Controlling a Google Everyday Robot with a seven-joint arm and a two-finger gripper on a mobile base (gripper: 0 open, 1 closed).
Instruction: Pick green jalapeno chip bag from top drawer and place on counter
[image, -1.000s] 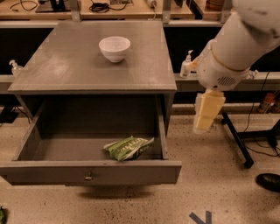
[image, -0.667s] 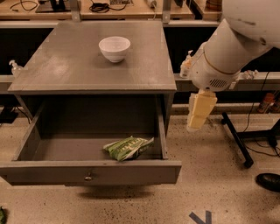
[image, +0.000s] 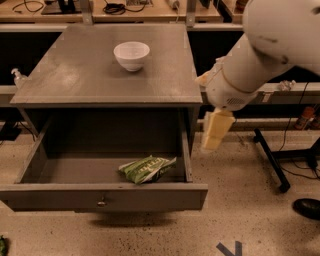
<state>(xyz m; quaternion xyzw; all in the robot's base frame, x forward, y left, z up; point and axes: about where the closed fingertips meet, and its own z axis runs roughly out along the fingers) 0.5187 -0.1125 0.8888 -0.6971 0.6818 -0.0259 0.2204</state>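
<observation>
The top drawer (image: 60, 196) stands pulled open toward the viewer. The green jalapeno chip bag (image: 148, 169) lies flat near its front right corner, exposed for a reach from above. The gripper (image: 216, 132) hangs outside the drawer's right wall, holding nothing; whether it is open cannot be told. It has shifted leftward toward the cabinet. Behind, the grey table (image: 90, 75) carries a white bowl (image: 131, 55).

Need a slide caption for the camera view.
The gripper hangs beside the open top drawer; green jalapeno chip bag lies inside.
</observation>
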